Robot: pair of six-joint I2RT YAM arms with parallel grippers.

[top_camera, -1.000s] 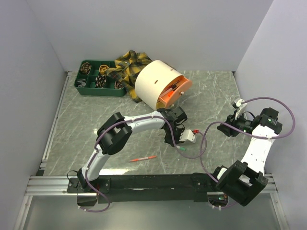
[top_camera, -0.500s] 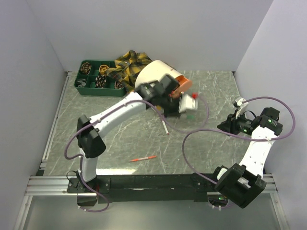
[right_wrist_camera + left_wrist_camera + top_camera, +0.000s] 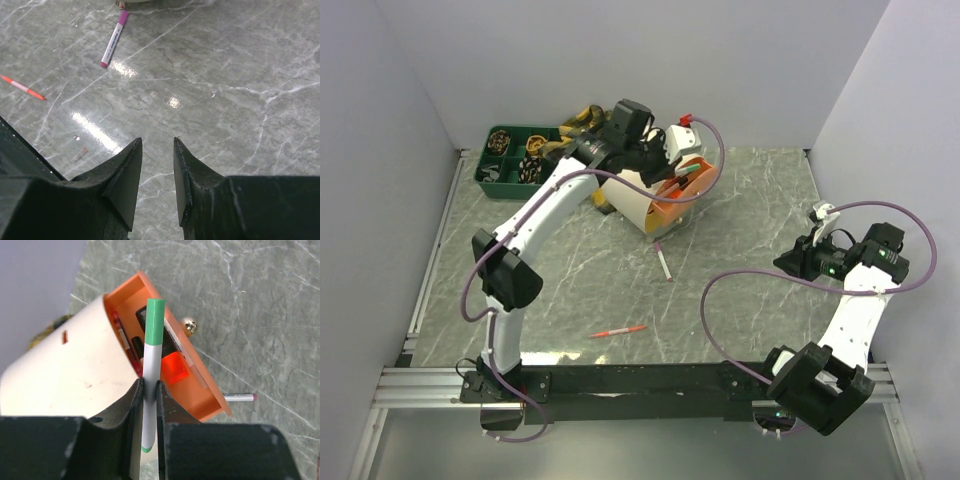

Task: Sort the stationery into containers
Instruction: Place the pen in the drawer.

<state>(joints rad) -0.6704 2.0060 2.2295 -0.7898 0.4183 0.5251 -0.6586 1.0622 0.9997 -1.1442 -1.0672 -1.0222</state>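
My left gripper (image 3: 149,385) is shut on a white marker with a green cap (image 3: 152,350), held just above the orange tray (image 3: 207,390) in the mouth of the cream drum (image 3: 60,370). That tray holds a black highlighter with an orange cap (image 3: 172,369) and a red pen (image 3: 120,332). From above, the left gripper (image 3: 667,163) hangs over the drum (image 3: 632,190). A pink-capped marker (image 3: 663,261) and a red pen (image 3: 618,330) lie loose on the table. My right gripper (image 3: 158,142) stands open over bare table at the right (image 3: 790,263), holding nothing.
The dark green divided tray (image 3: 485,180) sits at the back left with the plaid cloth (image 3: 582,130) beside it, behind the drum. A gold knob (image 3: 189,326) sticks out of the orange tray. Grey walls close in the table on three sides.
My left arm has swung from mid-table up and back to the drum's mouth, carrying the green-capped marker. The right arm has barely moved.
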